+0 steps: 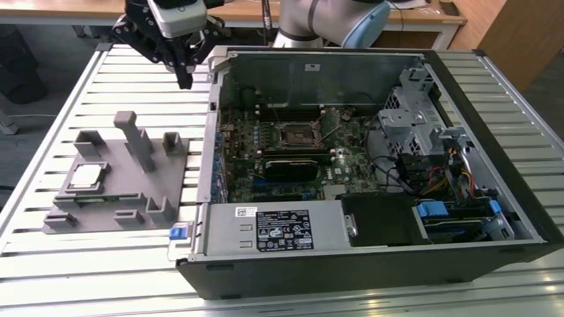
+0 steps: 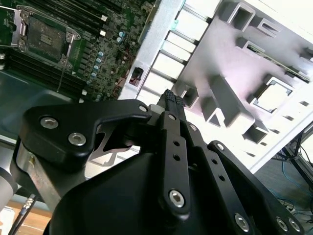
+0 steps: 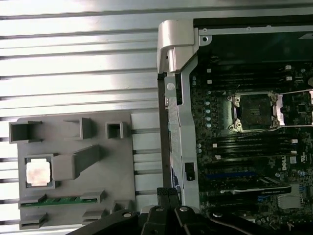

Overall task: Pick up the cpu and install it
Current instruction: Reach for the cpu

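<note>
One cpu (image 1: 86, 176) lies flat in a recess of the one grey fixture (image 1: 132, 191) on the slatted bench (image 1: 53, 99). The one pincer (image 1: 184, 80), fingers together and empty, hangs near a corner of the one open computer case (image 1: 352, 271), well apart from the cpu. The case's one socket (image 1: 298, 134) is uncovered.

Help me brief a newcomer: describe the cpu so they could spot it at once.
Find the open computer case; on the exterior view's left of it a grey fixture with upright posts lies on the slatted table. The cpu sits flat in a square recess of it. It is the only shiny, silvery square there, beside a green strip.
</note>
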Controlling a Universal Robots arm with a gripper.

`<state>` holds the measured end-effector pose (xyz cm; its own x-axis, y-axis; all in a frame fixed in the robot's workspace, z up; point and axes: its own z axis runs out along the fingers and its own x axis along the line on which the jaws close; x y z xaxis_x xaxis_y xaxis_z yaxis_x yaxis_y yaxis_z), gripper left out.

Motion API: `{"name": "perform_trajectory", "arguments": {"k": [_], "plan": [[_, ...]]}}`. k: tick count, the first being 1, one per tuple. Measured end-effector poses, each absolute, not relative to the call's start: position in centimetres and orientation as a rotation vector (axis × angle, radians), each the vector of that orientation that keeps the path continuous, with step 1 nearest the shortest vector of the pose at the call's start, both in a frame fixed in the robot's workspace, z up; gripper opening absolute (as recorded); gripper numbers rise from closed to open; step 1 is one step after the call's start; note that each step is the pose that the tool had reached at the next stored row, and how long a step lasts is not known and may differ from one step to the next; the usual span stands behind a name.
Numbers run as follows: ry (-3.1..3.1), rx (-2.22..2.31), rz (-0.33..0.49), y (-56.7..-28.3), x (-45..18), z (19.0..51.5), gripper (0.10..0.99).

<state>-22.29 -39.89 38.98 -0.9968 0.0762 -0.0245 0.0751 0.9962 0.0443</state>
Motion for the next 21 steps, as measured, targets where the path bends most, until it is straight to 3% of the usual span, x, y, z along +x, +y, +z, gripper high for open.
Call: {"name": "perform_trajectory", "arguments": {"k": [21], "plan": [[3.113, 0.118, 0.068, -39.9, -23.8, 38.9, 0.122]]}}
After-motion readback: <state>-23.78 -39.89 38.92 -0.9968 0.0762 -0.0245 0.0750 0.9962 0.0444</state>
